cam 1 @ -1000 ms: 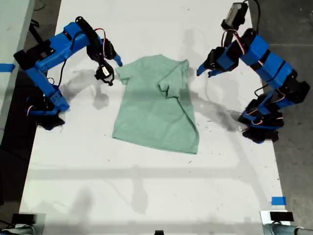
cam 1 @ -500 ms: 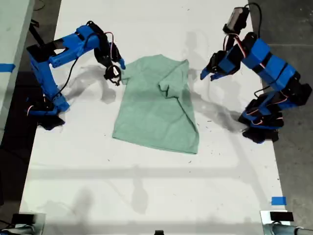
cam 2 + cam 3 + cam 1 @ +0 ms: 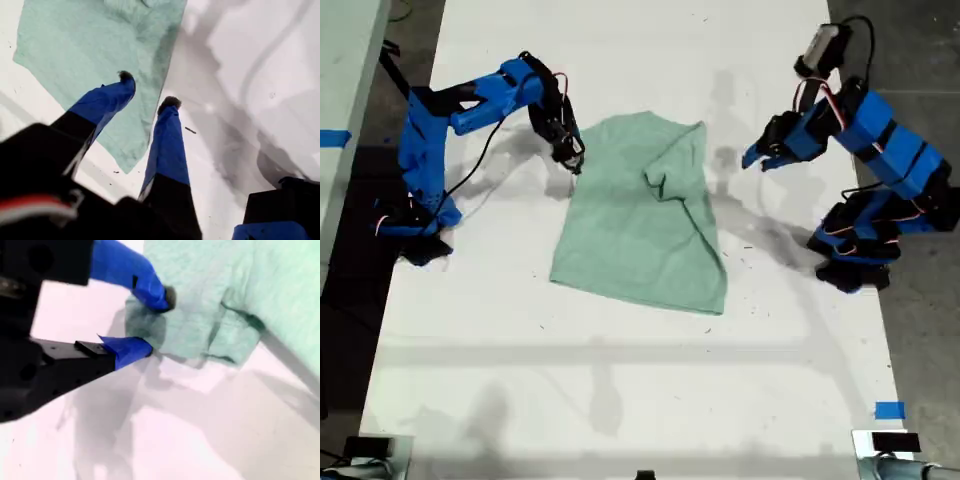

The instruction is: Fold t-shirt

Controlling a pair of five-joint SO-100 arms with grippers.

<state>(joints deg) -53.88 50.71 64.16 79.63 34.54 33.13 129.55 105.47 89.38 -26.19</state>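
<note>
Two arms: blue SO-100s, one at each side of the exterior view, both bases on the surface.
Surface: white top (image 3: pixel 620 380), a few dark specks, soft arm shadows across it.
Room: dark grey floor (image 3: pixel 920 60) past the surface on the exterior view's right; dark strip on its left too.
Tape: blue tape piece (image 3: pixel 888 410) near the exterior view's lower right corner; another blue tape strip (image 3: pixel 332 137) at its left edge, off the surface.
T-shirt: t-shirt (image 3: pixel 630 240) (image 3: pixel 75 50) (image 3: pixel 225 290) lies flat mid-surface between the arms. Side toward the exterior view's right is folded in over the body, with a bunched ridge running down the middle.
First tool: my first tool (image 3: pixel 755 158) (image 3: pixel 147 92) is on the arm at the exterior view's right – jaws spread wide, nothing held. In the exterior view it hangs beside the shirt's folded edge, apart from the cloth.
Second tool: my second tool (image 3: pixel 572 160) (image 3: pixel 157 322) is on the arm at the exterior view's left – jaws partly apart, straddling the sleeve edge, cloth between the fingertips (image 3: pixel 167 297). A gap shows, so not clamped.
Contact: cannot tell whether the lower finger touches the surface.
</note>
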